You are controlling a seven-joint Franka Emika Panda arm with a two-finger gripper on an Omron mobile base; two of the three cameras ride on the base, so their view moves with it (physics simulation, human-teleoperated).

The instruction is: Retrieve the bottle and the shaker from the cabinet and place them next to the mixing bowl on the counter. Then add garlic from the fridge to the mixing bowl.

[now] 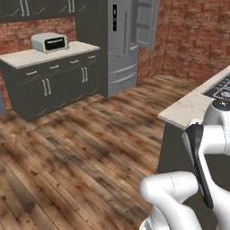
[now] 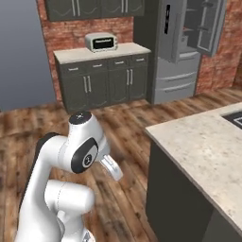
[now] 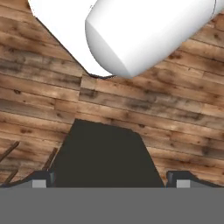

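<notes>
The tall grey fridge [image 1: 120, 45] [image 2: 172, 52] stands at the far side of the room, with an upper door [image 1: 146, 20] [image 2: 208, 26] swung open on pale shelves. My arm is folded close over the base. In the hand view my gripper [image 3: 111, 180] points down at the wooden floor, open, its fingertips [image 3: 40, 179] far apart with nothing between them. Dark grey-green wall cabinets [image 1: 27, 8] [image 2: 94, 7] hang shut above a beige counter [image 1: 27, 57] [image 2: 75, 54] with drawers. The bottle, the shaker and the mixing bowl are out of view.
A white toaster oven [image 1: 49, 42] [image 2: 100, 41] sits on the back counter. A beige island worktop [image 1: 191, 108] [image 2: 203, 142] with a dark cooktop [image 1: 220, 89] [image 2: 235, 116] stands close on my right. Wooden floor [image 1: 90, 134] stretches toward the fridge. A grey wall panel [image 2: 21, 52] stands at the left.
</notes>
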